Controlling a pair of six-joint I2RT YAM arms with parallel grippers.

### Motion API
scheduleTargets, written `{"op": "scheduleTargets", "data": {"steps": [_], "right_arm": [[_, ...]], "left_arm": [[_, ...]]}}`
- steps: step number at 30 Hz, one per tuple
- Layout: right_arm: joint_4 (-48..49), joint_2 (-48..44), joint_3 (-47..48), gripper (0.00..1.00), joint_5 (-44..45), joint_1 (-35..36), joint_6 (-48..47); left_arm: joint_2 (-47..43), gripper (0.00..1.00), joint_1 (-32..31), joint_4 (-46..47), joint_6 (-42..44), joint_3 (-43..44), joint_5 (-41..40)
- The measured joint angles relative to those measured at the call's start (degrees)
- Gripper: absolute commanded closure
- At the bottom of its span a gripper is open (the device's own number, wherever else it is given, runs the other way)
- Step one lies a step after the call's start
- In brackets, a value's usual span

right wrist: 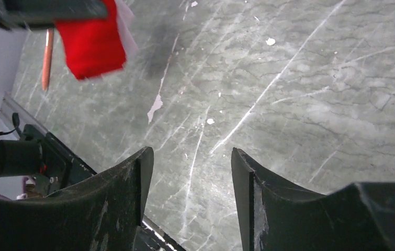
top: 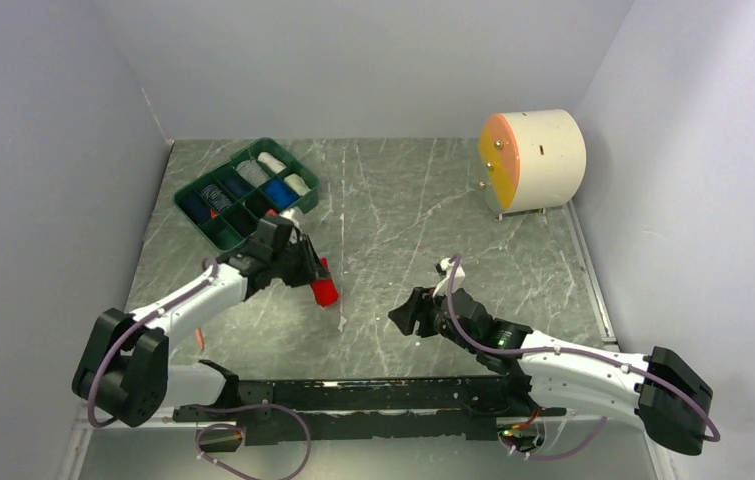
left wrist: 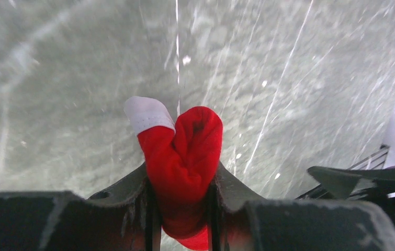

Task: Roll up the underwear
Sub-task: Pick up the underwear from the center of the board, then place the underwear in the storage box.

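The left gripper [left wrist: 181, 180] is clamping the bundled red underwear [left wrist: 184, 149]. Its wrist view is showing the white waistband [left wrist: 145, 112], unseen overhead. The right gripper [right wrist: 191, 170] is hanging parted, empty.

**Counter Layout, Taken From the Compartment Tray**

The compartment tray [top: 231, 236] is set at the far left of the counter [top: 403, 220], and rolled cloths [top: 271, 175] are lodged in its far compartments. Just in front of the tray, to its right, the underwear bundle [top: 324, 291] is clamped in the left claw [top: 317, 278]. Further right and nearer, well apart from the bundle, the right claw [top: 405, 318] is held parted. A drum [top: 538, 160] is placed far to the tray's right, by the back corner. A thin stick [top: 199, 338] is laid well in front of the tray.
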Motion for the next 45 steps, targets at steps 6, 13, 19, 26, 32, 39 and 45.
{"op": "scheduleTargets", "data": {"steps": [6, 13, 19, 26, 32, 39, 45], "right_arm": [[-1.62, 0.22, 0.00, 0.40, 0.31, 0.00, -0.02], [-1.90, 2.91, 0.02, 0.40, -0.90, 0.00, -0.15], [-3.23, 5.01, 1.46, 0.39, -2.62, 0.00, -1.88], [-6.01, 5.31, 4.15, 0.37, -3.85, 0.00, -5.70], [-9.05, 5.09, 6.12, 0.36, -3.80, 0.00, -8.39], [-9.99, 3.80, 5.86, 0.36, -3.78, 0.00, -8.57], [-10.01, 4.48, 5.68, 0.36, -3.80, 0.00, -8.61]], "left_arm": [[0.17, 0.95, 8.20, -6.10, 5.25, 7.45, 1.92], [7.65, 0.95, 21.35, -13.18, 10.56, 19.76, 4.15], [16.39, 0.95, 33.18, -18.58, 14.84, 30.14, 6.91], [22.64, 0.95, 42.56, -21.81, 16.94, 35.19, 9.99], [25.77, 0.95, 45.68, -22.75, 17.55, 37.00, 11.30], [26.62, 0.95, 48.15, -24.46, 19.43, 37.48, 11.23], [28.00, 0.95, 48.74, -25.03, 20.59, 37.42, 9.42]]}}
